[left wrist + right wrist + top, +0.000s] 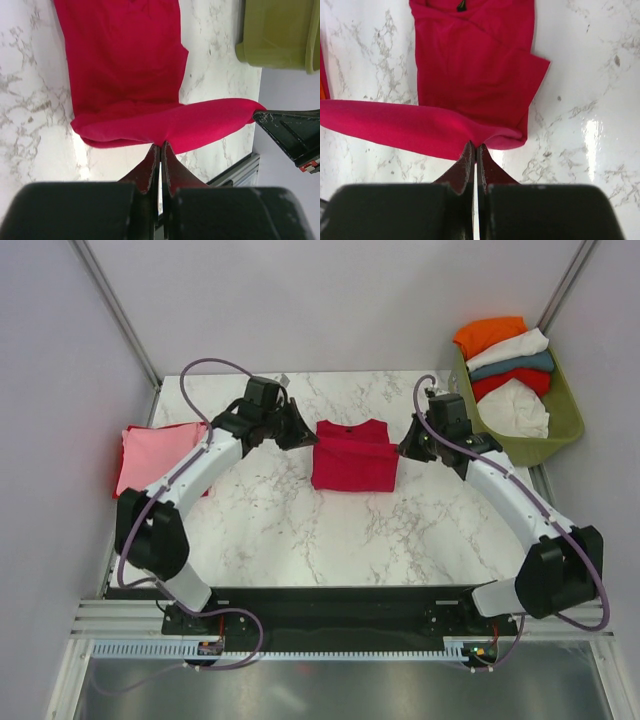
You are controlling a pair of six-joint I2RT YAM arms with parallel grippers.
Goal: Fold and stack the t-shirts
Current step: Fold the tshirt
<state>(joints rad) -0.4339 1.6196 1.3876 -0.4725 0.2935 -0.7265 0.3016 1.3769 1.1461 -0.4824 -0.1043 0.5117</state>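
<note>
Two pinches: left jaws, right jaws clenched on raised fold, soft crimson t-shirt.

1. You have one bench.
2. Lying on it, count two t-shirts for certain: one crimson t-shirt and one pink t-shirt.
3. A red edge shows under the pink one. It may be a third shirt, but from above you cannot tell.
4. You have one basket.
5. In it, count five shirts: one orange t-shirt, one teal t-shirt, one red t-shirt and two white, the rear white t-shirt and the front white t-shirt.
6. You have two hands: one left hand and one right hand.
</note>
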